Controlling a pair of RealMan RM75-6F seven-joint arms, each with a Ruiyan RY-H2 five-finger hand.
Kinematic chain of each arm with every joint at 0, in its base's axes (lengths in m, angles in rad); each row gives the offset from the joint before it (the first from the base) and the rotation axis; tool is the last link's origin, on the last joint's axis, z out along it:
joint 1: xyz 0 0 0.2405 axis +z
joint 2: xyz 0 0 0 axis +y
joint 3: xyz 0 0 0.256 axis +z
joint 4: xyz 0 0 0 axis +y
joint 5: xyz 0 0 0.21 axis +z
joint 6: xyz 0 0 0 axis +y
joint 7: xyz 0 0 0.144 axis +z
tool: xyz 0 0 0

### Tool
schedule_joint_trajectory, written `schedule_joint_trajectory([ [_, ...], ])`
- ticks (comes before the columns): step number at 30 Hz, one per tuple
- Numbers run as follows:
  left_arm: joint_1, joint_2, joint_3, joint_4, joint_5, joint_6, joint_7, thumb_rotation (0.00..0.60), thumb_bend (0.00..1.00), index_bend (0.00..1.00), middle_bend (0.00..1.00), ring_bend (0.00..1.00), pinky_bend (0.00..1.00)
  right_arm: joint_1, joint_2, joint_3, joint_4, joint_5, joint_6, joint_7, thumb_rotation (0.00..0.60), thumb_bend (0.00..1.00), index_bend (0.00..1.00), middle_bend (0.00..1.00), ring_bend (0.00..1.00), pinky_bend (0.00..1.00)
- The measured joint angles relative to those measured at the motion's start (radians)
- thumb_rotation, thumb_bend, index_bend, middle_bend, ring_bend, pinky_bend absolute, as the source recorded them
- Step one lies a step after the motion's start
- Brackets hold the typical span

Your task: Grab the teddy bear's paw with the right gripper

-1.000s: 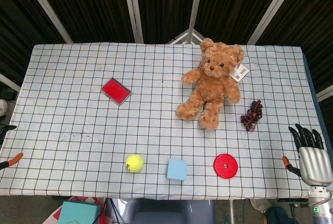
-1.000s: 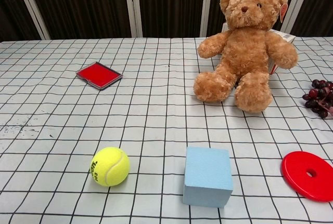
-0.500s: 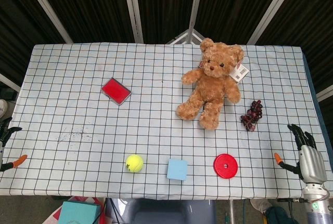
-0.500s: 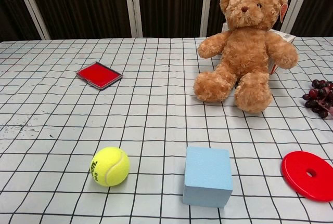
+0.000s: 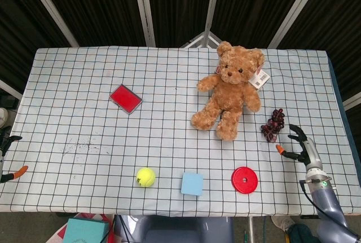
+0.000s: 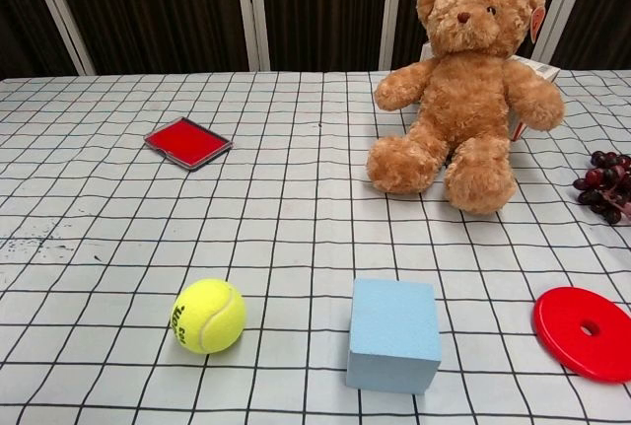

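The right hand [image 5: 299, 147], fingers apart and empty, hovers over the table's [image 5: 338, 85] right edge beside the grapes [image 5: 273, 124].

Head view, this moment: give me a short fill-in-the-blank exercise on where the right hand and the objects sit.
1. The right hand holds ____ and touches no object.
2. The object nearest that hand is the bunch of dark ____, right of the teddy bear.
3. Along the near edge, the blue block lies between the red disc and the yellow ____.
4. The red tray lies to the ____ of the bear.

Missing words: nothing; grapes; tennis ball; left
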Motion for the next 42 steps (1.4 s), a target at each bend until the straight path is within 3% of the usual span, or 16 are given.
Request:
schedule_joint_trajectory([
  [5, -0.002, -0.001, -0.004, 0.002, -0.011, -0.006, 0.003, 0.6, 0.2, 0.26, 0.07, 0.02, 0.19, 0.108, -0.056, 0.027, 0.06, 0.161, -0.023, -0.114, 0.6, 0.3, 0.18, 0.14, 0.18, 0.02],
  [13, -0.006, 0.0, -0.007, 0.004, -0.025, -0.017, 0.005, 0.6, 0.2, 0.26, 0.07, 0.02, 0.19, 0.198, -0.148, 0.047, 0.139, 0.286, 0.037, -0.248, 0.6, 0.3, 0.21, 0.18, 0.2, 0.02],
  [23, -0.01, 0.0, -0.011, 0.004, -0.045, -0.029, 0.014, 0.6, 0.2, 0.26, 0.07, 0.02, 0.19, 0.269, -0.277, 0.085, 0.263, 0.318, 0.101, -0.335, 0.6, 0.3, 0.27, 0.23, 0.22, 0.02],
  [42, -0.019, -0.002, -0.009, -0.001, -0.064, -0.05, 0.038, 0.6, 0.2, 0.28, 0.07, 0.02, 0.19, 0.353, -0.347, 0.17, 0.284, 0.437, 0.206, -0.534, 0.6, 0.3, 0.29, 0.24, 0.24, 0.02],
])
